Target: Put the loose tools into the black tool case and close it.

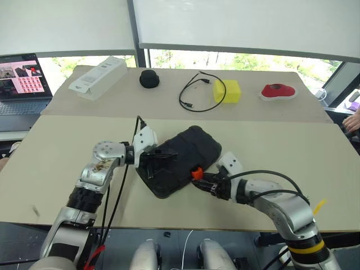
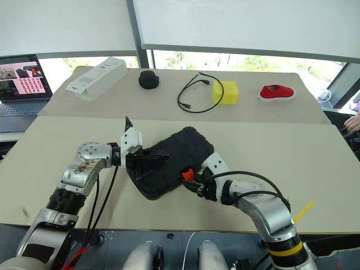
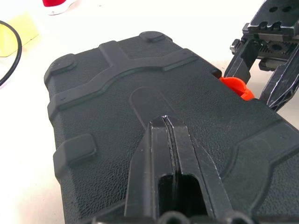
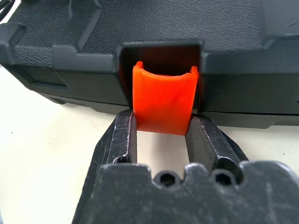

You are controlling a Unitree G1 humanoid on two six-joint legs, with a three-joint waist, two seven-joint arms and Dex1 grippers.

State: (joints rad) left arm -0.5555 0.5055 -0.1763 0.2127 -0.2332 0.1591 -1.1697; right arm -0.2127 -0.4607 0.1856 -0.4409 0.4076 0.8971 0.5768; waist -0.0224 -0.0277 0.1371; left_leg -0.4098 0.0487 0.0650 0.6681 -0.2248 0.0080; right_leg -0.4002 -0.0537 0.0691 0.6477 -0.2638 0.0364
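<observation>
Case (image 1: 183,160) lies shut on the tabletop (image 1: 281,146), long axis running seven to one o'clock, left fingers (image 3: 166,135) pressed together on its lid, right fingers (image 4: 127,135) pinching the orange latch (image 4: 163,100) at its five-o'clock edge.

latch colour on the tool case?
Orange latch, on the black tool case; clearest in the right wrist view.

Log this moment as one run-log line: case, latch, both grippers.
black tool case: lid down | orange latch: between right gripper fingers | left gripper: shut, resting on lid
</observation>
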